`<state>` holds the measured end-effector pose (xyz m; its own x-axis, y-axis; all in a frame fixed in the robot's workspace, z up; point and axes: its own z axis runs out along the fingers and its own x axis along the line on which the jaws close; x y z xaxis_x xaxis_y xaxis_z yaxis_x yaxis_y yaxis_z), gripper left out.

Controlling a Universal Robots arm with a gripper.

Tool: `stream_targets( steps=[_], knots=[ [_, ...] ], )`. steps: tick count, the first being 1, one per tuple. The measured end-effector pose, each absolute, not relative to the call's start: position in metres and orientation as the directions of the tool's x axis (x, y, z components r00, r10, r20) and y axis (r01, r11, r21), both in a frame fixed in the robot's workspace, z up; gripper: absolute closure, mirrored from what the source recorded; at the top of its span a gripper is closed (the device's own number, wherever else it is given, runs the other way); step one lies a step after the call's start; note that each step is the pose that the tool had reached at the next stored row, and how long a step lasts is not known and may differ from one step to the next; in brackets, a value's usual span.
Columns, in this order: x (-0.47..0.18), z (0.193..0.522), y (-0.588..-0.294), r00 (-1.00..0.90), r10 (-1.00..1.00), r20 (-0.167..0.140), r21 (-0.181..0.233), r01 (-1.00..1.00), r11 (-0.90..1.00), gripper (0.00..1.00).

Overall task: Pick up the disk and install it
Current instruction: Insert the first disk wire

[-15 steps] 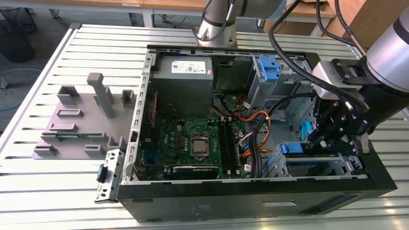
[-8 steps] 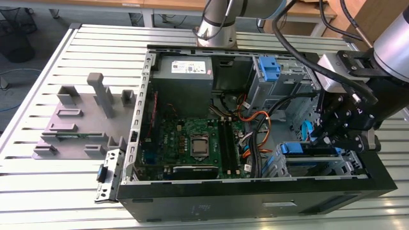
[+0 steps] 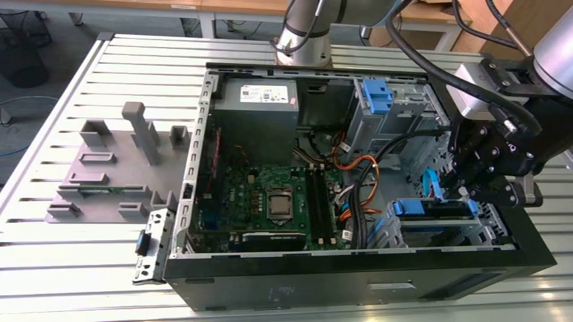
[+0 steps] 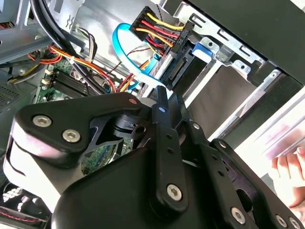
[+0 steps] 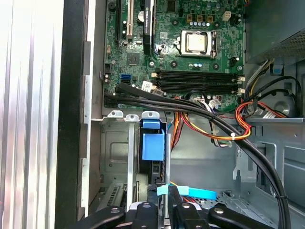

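The disk (image 3: 436,209), a drive framed by a blue caddy, sits in the drive bay at the case's near corner on the exterior view's right. In the first wrist view its blue caddy tab (image 5: 153,144) shows between the bay's metal rails. In the second wrist view the disk's dark end (image 4: 188,64) shows beside a black power plug with red and yellow wires. My black gripper (image 3: 467,193) hangs just above the disk's edge, fingers together with nothing visible between them. The fingertips (image 4: 161,95) point at the bay.
The open computer case (image 3: 358,272) lies on a slatted metal table. Inside are a motherboard (image 3: 268,201), a grey power supply (image 3: 257,97), a bare blue bracket (image 3: 378,94) and loose cables (image 5: 214,119). A grey fixture (image 3: 117,168) stands at the exterior view's left. A hand (image 4: 290,174) is near the case.
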<state>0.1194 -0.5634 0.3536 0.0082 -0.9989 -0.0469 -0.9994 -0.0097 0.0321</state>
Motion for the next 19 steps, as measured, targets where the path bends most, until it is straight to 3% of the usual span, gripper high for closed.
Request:
stream_targets(
  steps=[19],
  knots=[
    [0.1266, 0.3575, -0.5634, 0.008, -0.999, -0.047, 0.032, -0.999, -0.010, 0.76]
  ],
)
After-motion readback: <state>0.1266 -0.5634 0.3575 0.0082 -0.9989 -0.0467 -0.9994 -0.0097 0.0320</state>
